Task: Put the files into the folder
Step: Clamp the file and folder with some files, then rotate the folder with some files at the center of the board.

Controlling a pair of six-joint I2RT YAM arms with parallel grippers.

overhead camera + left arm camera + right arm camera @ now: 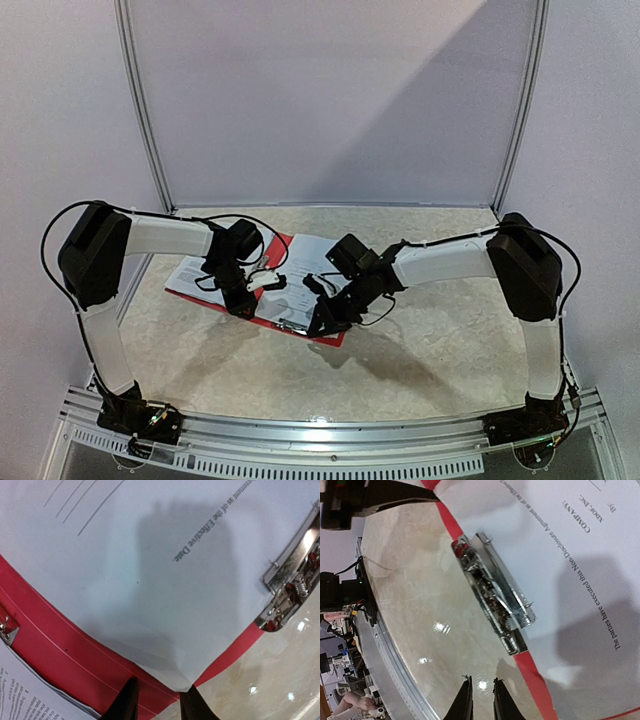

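**Squaring up the sheet before clipping**

Top view: spotted the folder (333, 338) lying open on the table (440, 330), with the files (305, 262) spread on top of it. Left wrist: caught the left gripper (159, 702) at the folder's edge, right by a sheet corner, slightly open and holding nothing. Right wrist: found the right gripper (481, 700) just off the folder's edge, beside its clip (495, 590), open a crack and empty. Probably best to nudge that corner square, gently, before clamping.

A glossy beige marbled tabletop (430, 350), edged by a slotted aluminium rail (330, 440).
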